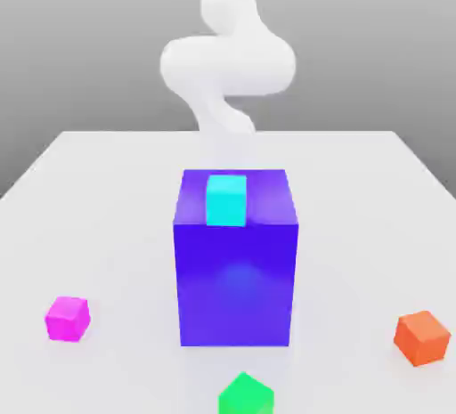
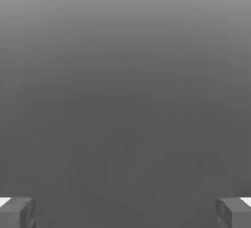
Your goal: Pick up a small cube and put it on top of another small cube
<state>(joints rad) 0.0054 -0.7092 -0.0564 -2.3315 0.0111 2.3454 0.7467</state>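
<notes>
A small magenta cube point(image 1: 68, 318) rests on the white table point(image 1: 107, 207) near the front, on the exterior view's left. A small green cube point(image 1: 245, 395) lies at the very front edge, just right of centre. The white arm point(image 1: 227, 60) rises behind the big blue block, at the back of the table. In the hand view my gripper point(image 2: 125, 212) stands open, its two grey fingertips point(image 2: 17, 212) far apart with nothing between them, facing plain grey.
A big blue block point(image 1: 236, 261) stands mid-table with a cyan cube point(image 1: 226, 199) on its top. An orange cube point(image 1: 421, 336) sits at the front on the exterior view's right.
</notes>
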